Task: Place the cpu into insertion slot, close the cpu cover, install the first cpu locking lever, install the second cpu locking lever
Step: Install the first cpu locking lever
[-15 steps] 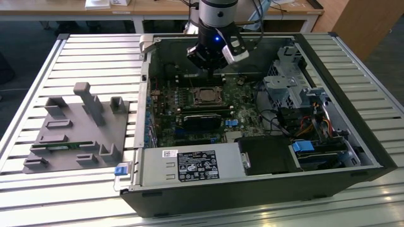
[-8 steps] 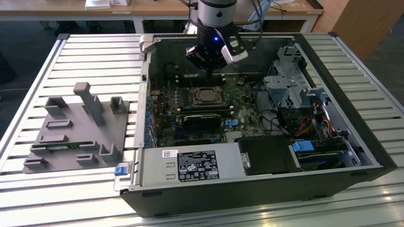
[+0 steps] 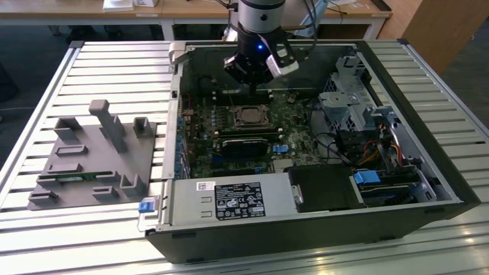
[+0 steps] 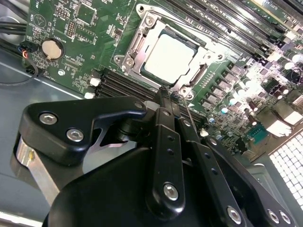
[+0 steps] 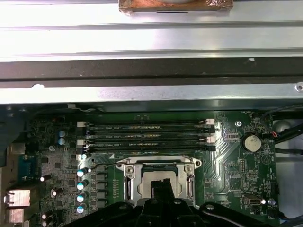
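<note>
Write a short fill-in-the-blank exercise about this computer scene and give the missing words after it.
1. The cpu lies in its slot on the green ____ board.
2. The cpu cover around the chip is made of shiny ____.
3. In the exterior view the gripper hangs inside the open computer ____.
4. The round coin battery sits on the ____ board as the chip.

Missing words: circuit; metal; case; same

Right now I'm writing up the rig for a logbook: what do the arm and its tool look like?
In the exterior view the arm is a silver-grey cylinder with a black band, a small blue light below it and dark cables beside it. A pale block sits on its side. In the second wrist view the tool is matt black: rounded plastic links joined by silver screws, narrowing to slim black fingers, with a bare metal part beneath.
</note>
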### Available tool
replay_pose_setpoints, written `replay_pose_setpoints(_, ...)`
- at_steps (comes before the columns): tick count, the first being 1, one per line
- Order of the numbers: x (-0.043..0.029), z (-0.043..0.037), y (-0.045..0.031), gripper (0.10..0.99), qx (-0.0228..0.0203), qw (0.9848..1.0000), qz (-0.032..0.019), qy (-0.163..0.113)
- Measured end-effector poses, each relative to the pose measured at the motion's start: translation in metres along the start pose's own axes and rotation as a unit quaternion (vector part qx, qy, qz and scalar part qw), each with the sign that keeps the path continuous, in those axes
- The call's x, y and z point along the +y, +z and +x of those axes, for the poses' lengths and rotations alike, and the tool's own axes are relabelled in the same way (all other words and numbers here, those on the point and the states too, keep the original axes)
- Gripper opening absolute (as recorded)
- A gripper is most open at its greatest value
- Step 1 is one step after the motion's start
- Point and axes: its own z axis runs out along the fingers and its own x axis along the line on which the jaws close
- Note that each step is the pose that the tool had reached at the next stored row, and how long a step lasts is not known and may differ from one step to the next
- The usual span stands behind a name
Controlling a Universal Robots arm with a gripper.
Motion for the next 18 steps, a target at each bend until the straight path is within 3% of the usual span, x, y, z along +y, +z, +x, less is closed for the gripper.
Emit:
replay_pose_setpoints(7, -0.0001, 0.0025, 0.0, 0.106, 0.0, 1.0, 0.0, 0.0)
replay_pose_setpoints(18, -0.0006, 0.0125, -0.0001, 0.106, 0.0, 1.0, 0.0, 0.0)
